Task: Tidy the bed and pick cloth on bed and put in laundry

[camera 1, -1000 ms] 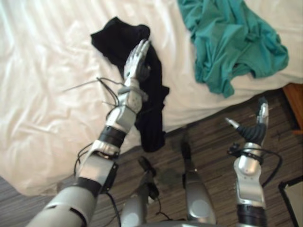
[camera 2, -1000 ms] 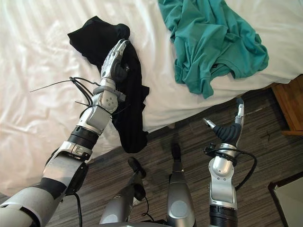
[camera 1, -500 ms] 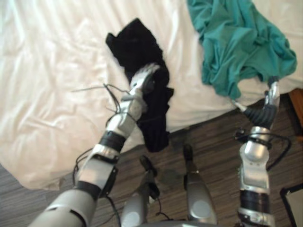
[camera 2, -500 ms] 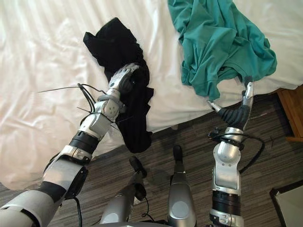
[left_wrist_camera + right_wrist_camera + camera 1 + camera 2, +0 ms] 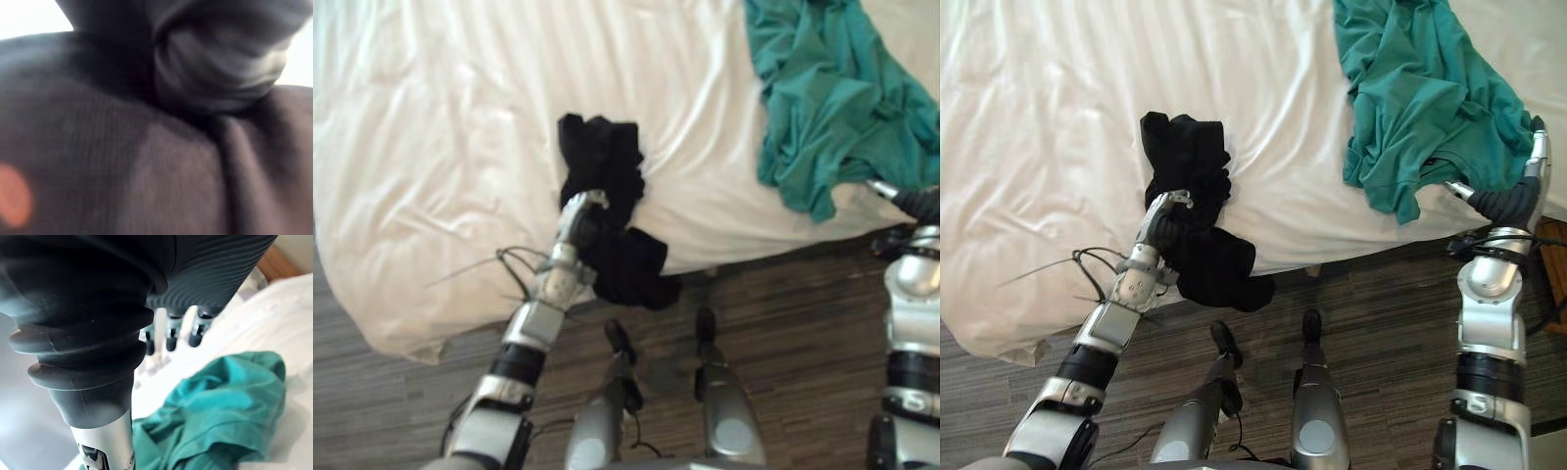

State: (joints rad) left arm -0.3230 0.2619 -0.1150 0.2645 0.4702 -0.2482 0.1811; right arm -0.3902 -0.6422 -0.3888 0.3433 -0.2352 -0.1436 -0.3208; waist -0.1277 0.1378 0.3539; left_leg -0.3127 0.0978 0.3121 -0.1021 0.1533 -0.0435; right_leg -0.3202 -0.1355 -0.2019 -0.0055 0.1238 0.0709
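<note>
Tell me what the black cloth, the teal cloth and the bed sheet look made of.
The black cloth: soft matte fabric, maybe knit; it bunches and droops limply over the bed edge.
The teal cloth: thin matte jersey-like fabric, probably cotton; soft folds, a hemmed edge.
The bed sheet: smooth white woven cloth with a faint sheen; long shallow creases.

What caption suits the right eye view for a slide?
Left robot hand grips crumpled black cloth at edge of white bed; open right robot hand beside rumpled teal cloth.
</note>
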